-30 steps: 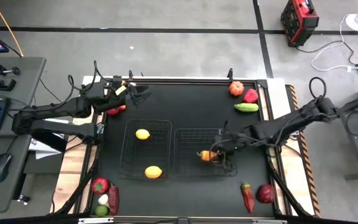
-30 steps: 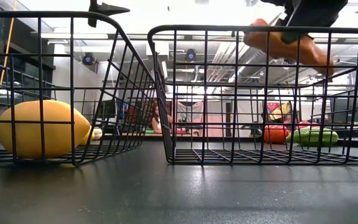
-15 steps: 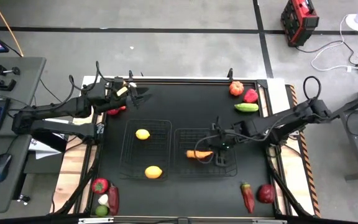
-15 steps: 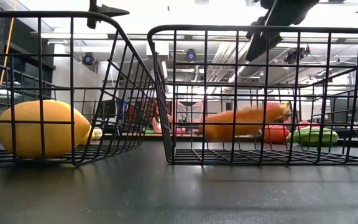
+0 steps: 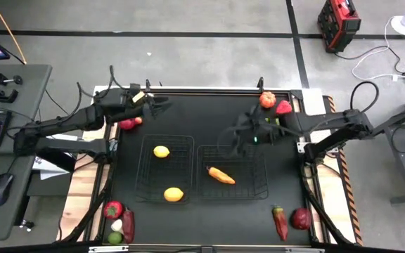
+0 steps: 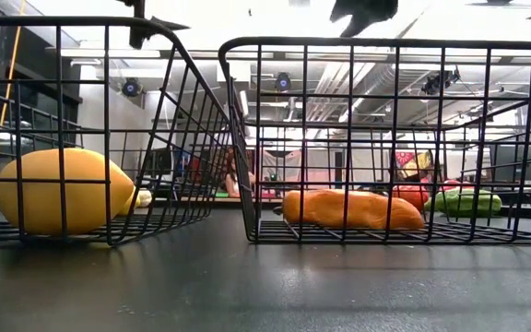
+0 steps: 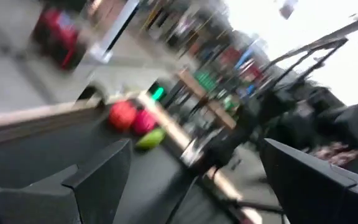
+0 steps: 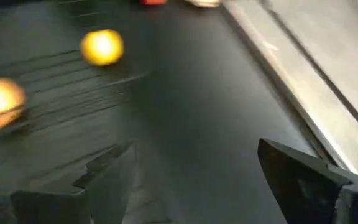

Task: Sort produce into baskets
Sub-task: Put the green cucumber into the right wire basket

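Note:
A long orange vegetable (image 5: pixel 221 175) lies on its side on the floor of the right wire basket (image 5: pixel 253 191); the low view shows this vegetable (image 6: pixel 353 209) too. Two yellow lemons (image 5: pixel 161 151) (image 5: pixel 173 195) rest in the left basket (image 5: pixel 143 184). My right gripper (image 5: pixel 234 138) hangs open above the right basket's far edge, holding nothing; its wrist view (image 8: pixel 194 155) shows bare table between the fingers. My left gripper (image 5: pixel 162 103) stands open over the table's far left, nothing between its fingers (image 7: pixel 194 165). A red piece (image 5: pixel 127 124) lies under the left arm.
At the far right lie a red-orange piece (image 5: pixel 266 100) and a red pepper (image 5: pixel 283 107). At the near left sit a red apple (image 5: pixel 112 209), garlic (image 5: pixel 117 225) and a red pepper (image 5: pixel 128 225). At the near right lie a red pepper (image 5: pixel 279 222) and an apple (image 5: pixel 301 218).
My right gripper has opened and let go of the orange vegetable, which has dropped into the right basket and now lies on its floor. The gripper has then risen and gone toward the table's far edge.

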Controlling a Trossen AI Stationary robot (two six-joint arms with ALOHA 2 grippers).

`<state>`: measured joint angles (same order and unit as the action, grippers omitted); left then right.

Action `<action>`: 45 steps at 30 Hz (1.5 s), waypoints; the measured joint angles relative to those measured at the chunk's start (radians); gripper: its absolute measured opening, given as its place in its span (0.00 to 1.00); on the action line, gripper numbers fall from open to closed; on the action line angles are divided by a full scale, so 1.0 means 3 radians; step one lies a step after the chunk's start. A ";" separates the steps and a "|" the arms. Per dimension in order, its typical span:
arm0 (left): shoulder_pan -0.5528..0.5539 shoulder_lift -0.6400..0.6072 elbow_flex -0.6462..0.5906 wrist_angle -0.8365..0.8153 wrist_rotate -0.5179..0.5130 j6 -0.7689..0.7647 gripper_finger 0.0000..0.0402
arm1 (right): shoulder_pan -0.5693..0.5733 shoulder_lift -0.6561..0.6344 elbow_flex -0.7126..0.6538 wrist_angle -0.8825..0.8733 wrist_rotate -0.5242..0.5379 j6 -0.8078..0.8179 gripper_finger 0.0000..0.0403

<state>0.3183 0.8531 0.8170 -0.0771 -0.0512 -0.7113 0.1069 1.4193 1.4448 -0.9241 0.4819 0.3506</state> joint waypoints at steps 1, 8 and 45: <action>0.0116 0.0037 0.0044 -0.0222 0.0123 -0.0045 0.86 | -0.0107 0.0000 0.0011 -0.0104 0.0041 0.0112 0.80; 0.0764 0.0513 0.0387 -0.1232 0.0930 0.0477 0.86 | -0.1124 0.0003 -0.0119 -0.0874 -0.0148 0.0730 0.80; 0.0438 0.0822 0.0418 -0.0255 0.0781 0.1015 0.86 | -0.2726 0.0003 -0.1811 -0.0631 -0.0779 -0.2093 0.80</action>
<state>0.4496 1.0996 0.9424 -0.1538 0.1832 -0.4068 -0.7109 1.4200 0.9016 -1.1133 0.2483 -0.2773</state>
